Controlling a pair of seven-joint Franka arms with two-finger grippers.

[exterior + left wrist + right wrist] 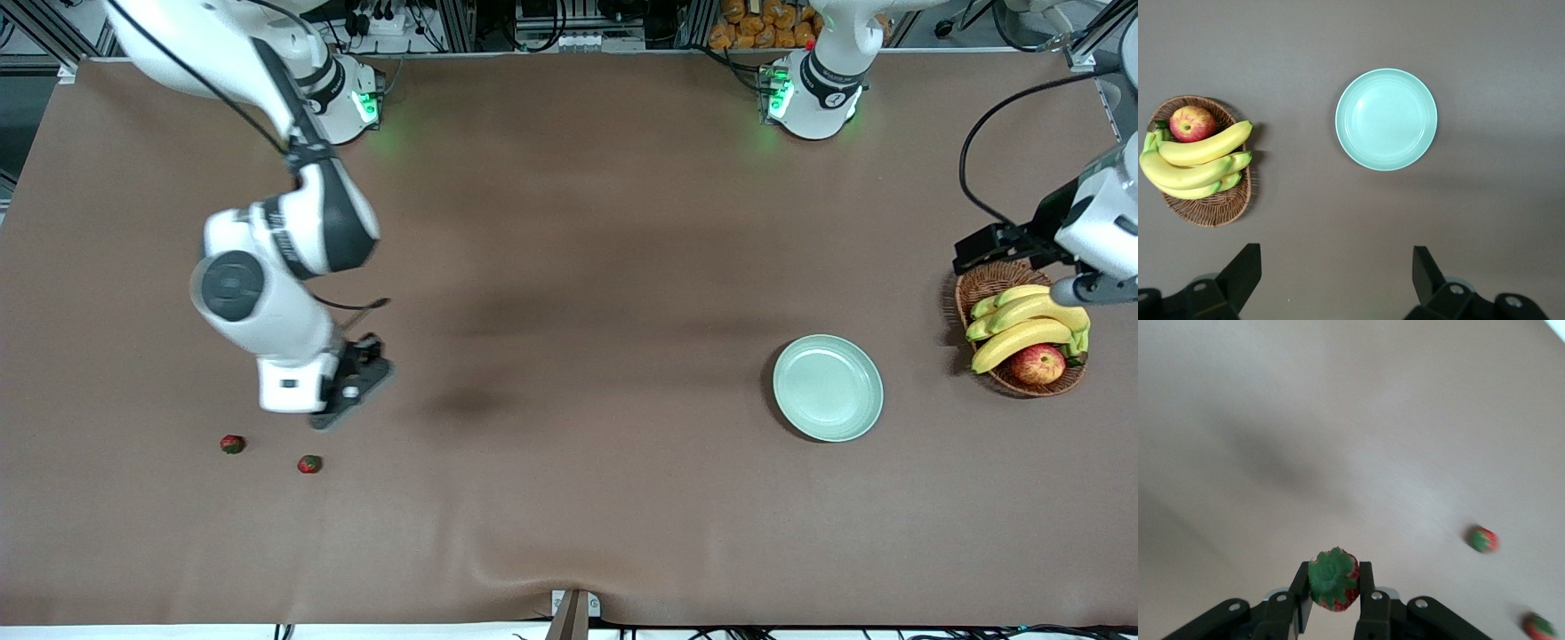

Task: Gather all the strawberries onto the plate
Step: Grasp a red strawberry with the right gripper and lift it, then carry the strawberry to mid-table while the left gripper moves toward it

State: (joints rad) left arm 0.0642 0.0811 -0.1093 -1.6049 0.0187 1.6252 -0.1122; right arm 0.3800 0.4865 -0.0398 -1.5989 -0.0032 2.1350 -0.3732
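My right gripper (354, 392) is up over the table toward the right arm's end. In the right wrist view it (1333, 581) is shut on one strawberry (1332, 579), leafy top showing. Two more strawberries (232, 444) (309, 464) lie on the brown table, nearer the front camera than that gripper; they also show in the right wrist view (1482, 539) (1538, 626). The pale mint-green plate (828, 388) sits bare toward the left arm's end and shows in the left wrist view (1386, 119). My left gripper (1090, 290) is moving high over the table beside the wicker basket, open and empty (1335, 263).
A brown wicker basket (985, 284) holds bananas (1022, 333) and a red-yellow apple (1038, 364), beside the plate at the left arm's end. It shows in the left wrist view (1211, 207) too. The brown cloth has a ripple at its front edge.
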